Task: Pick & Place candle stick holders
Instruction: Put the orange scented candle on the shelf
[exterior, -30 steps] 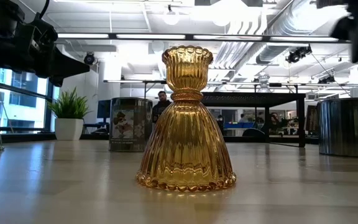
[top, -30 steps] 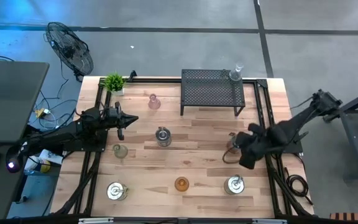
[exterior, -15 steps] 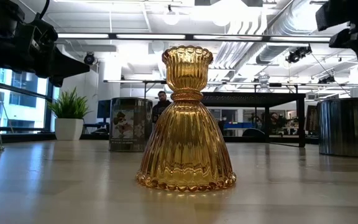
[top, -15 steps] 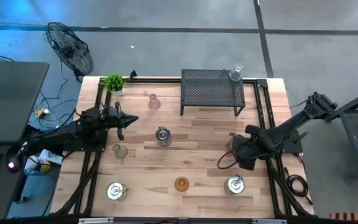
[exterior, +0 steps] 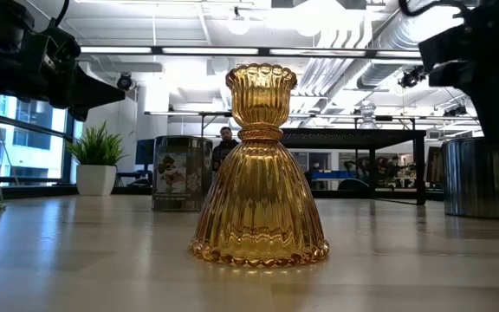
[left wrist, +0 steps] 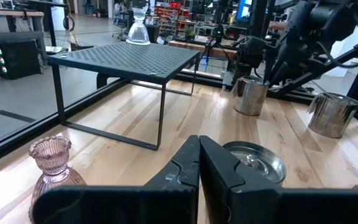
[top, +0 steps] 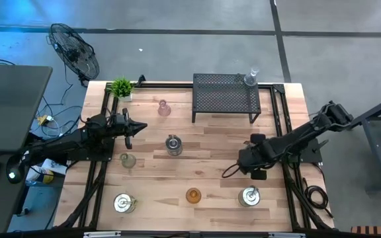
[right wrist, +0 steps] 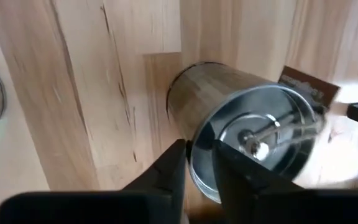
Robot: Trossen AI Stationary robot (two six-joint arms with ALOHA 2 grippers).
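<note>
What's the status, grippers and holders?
Right gripper slightly open at silver holder rim. Left gripper shut, idle near table's left side. Nothing in the way.

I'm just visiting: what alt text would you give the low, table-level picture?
A ribbed amber glass candle holder stands upright on the wooden table, filling the middle. Behind it are a potted plant, two silver holders and a black mesh rack.
</note>
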